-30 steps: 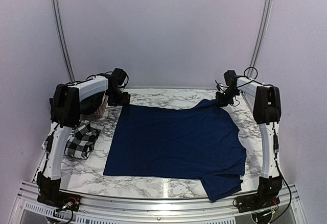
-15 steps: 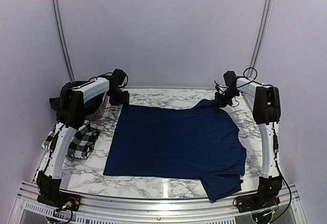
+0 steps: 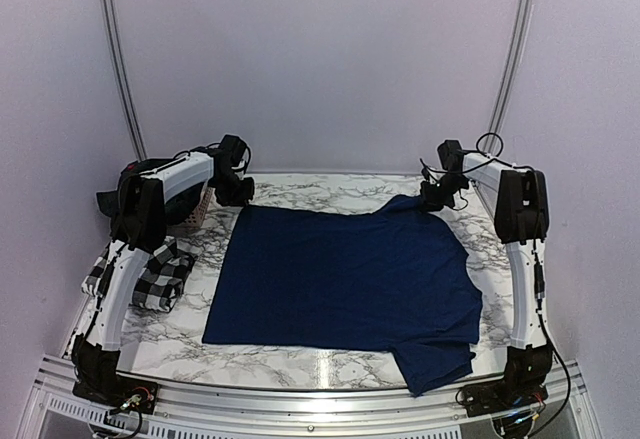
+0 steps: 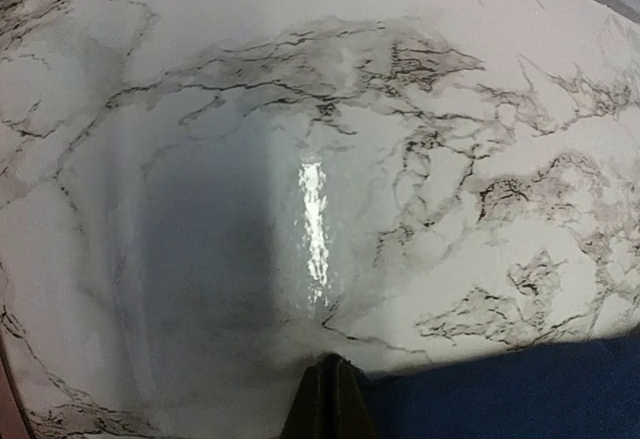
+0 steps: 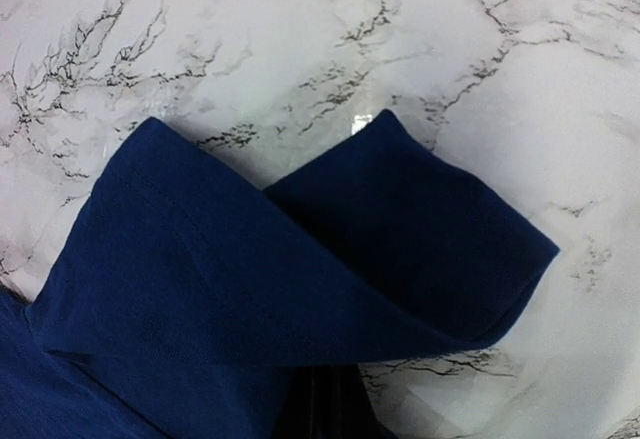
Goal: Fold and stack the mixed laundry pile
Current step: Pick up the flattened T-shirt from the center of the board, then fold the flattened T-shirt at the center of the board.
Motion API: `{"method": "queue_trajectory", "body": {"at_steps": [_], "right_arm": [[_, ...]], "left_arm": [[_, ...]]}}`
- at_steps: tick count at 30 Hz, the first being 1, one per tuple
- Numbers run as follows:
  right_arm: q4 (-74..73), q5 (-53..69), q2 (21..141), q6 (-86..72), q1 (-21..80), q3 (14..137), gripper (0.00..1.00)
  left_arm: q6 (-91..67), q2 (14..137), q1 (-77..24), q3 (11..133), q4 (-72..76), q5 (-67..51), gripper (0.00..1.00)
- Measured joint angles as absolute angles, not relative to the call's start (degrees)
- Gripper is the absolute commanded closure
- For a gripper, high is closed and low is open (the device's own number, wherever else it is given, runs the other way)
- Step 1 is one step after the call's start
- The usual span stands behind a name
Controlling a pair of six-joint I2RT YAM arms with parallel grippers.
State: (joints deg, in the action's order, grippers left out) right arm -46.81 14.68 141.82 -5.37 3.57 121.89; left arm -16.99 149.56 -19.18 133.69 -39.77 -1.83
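A navy blue T-shirt [image 3: 345, 279] lies spread flat on the marble table [image 3: 300, 364]. My left gripper [image 3: 238, 195] is at its far left corner. In the left wrist view the gripper [image 4: 330, 384] is shut, and the shirt's edge [image 4: 520, 389] runs right into the fingertips. My right gripper [image 3: 438, 195] is at the far right corner, shut on the shirt. In the right wrist view a folded-over sleeve [image 5: 400, 229] lies just beyond the gripper's fingertips. A folded black-and-white check shirt [image 3: 152, 277] rests at the left edge.
A small basket [image 3: 197, 209] stands at the back left, partly hidden behind the left arm. One sleeve of the T-shirt [image 3: 435, 364] reaches toward the near metal rail [image 3: 300, 404]. Pale walls enclose the table on three sides.
My left gripper has gone from open to shut at the shirt's far left corner, and the left arm's elbow has shifted slightly right. The right arm and shirt have stayed put.
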Motion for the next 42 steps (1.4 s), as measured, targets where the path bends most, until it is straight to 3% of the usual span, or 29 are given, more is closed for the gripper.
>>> {"method": "queue_trajectory", "body": {"at_steps": [8, 14, 42], "right_arm": [[-49.30, 17.96, 144.40, -7.03, 1.98, 130.21, 1.00], [-49.28, 21.08, 140.77, -7.49, 1.02, 128.75, 1.00], [-42.09, 22.83, 107.35, -4.49, 0.97, 80.23, 1.00]], "left_arm": [[-17.56, 149.12, -19.14, 134.39, -38.70, -2.11, 1.00], [-17.50, 144.97, -18.52, 133.01, -36.34, -3.05, 1.00], [-12.93, 110.17, -19.05, 81.93, -22.83, -8.58, 1.00]]}}
